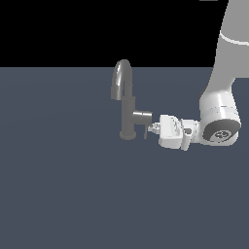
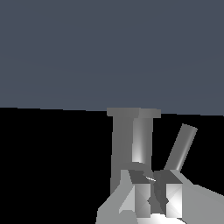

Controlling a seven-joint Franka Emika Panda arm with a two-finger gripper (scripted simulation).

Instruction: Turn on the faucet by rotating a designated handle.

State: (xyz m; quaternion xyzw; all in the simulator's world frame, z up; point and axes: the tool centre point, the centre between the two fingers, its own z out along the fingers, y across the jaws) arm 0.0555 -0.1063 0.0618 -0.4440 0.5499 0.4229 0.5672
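Note:
The grey faucet [image 1: 128,116] stands on the dark floor with its arched spout [image 1: 121,78] on top. A short stub [image 1: 141,117] juts from the column toward the exterior view's right. The thin dark handle [image 1: 145,132] hangs down from the stub's end. My gripper [image 1: 153,128] lies level, just right of the handle, fingertips at or very near it; I cannot tell if they touch. The jaws look slightly open with something grey showing between them. In the wrist view the fingers [image 2: 136,192] sit close together before the faucet column [image 2: 131,140] and the spout [image 2: 180,148]; the handle is not clear there.
The white arm [image 1: 221,114] comes down from the exterior view's upper right to the wrist. The flat dark grey floor [image 1: 63,185] spreads all round the faucet's round base [image 1: 127,135].

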